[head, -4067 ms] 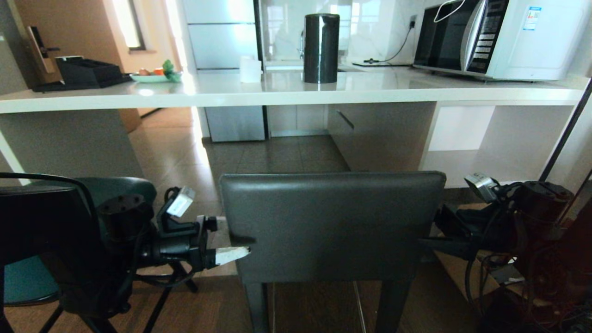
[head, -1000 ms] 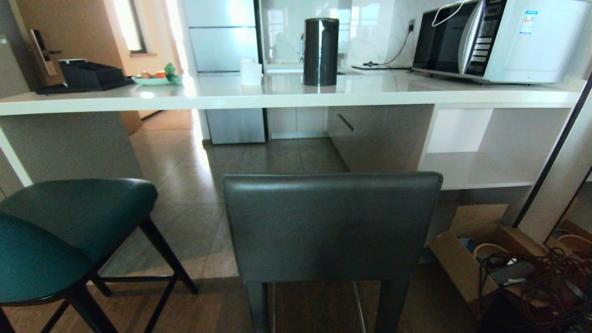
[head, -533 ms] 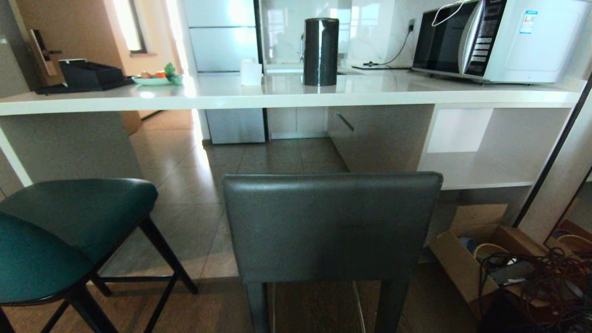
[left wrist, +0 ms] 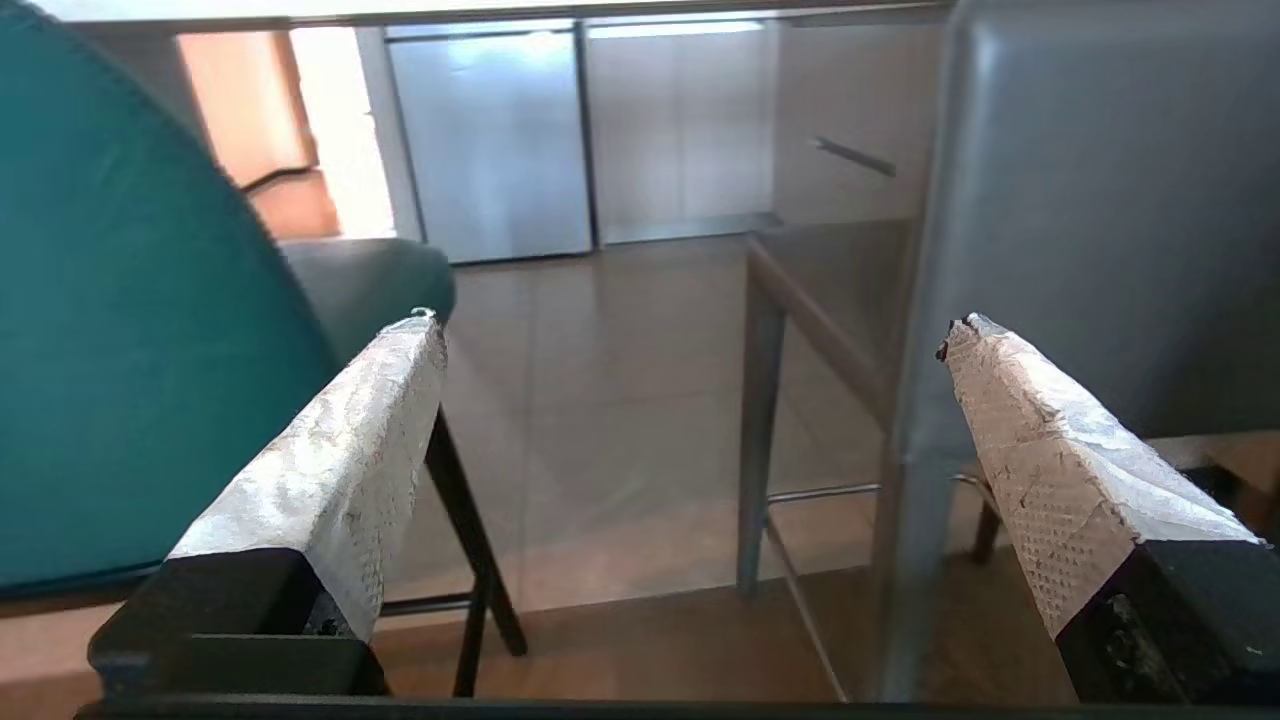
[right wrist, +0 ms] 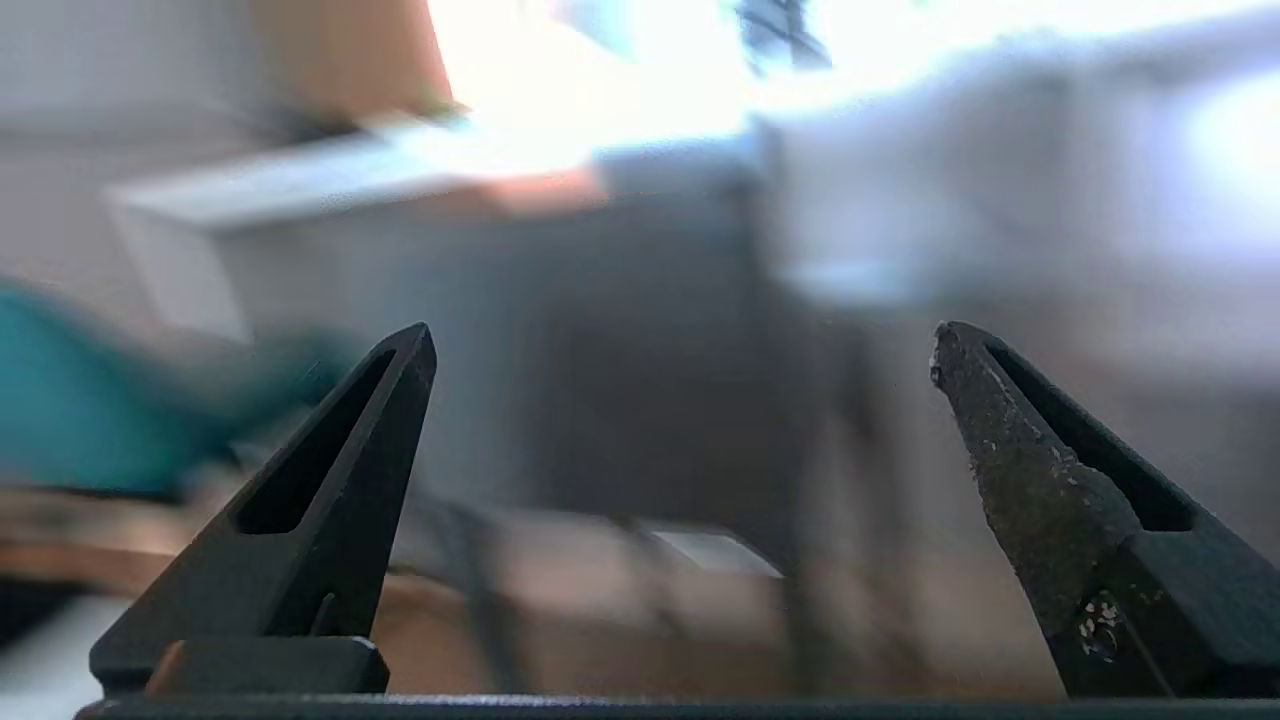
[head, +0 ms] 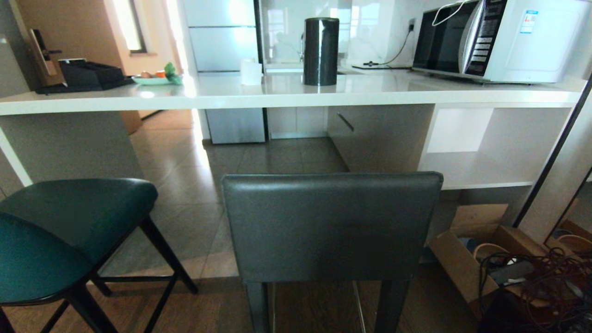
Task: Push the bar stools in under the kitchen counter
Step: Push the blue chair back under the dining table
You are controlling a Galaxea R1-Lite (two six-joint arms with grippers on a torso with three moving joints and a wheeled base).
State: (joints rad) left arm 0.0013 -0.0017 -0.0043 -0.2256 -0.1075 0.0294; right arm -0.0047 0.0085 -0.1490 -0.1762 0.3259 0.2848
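The dark grey bar stool (head: pixel 330 226) stands in front of me with its rectangular back toward me, short of the kitchen counter (head: pixel 286 95). The teal bar stool (head: pixel 69 222) stands to its left, also out from the counter. Neither arm shows in the head view. My left gripper (left wrist: pixel 695 322) is open and empty, low between the teal stool (left wrist: pixel 120 330) and the grey stool's back (left wrist: pixel 1110 220), touching neither. My right gripper (right wrist: pixel 685 330) is also open and empty; its view is smeared, with the grey stool (right wrist: pixel 650 380) and a teal shape (right wrist: pixel 90 410) beyond.
On the counter stand a microwave (head: pixel 499 39), a black cylinder (head: pixel 321 51), a black tray (head: pixel 88 74) and a fruit plate (head: pixel 155 77). White shelves (head: pixel 481 171) fill the counter's right end. A cardboard box (head: pixel 467 259) and tangled cables lie on the floor at right.
Four seconds ago both grippers flanked the grey stool's back; they have since drawn back out of the head view. Over the last second the stools have not moved.
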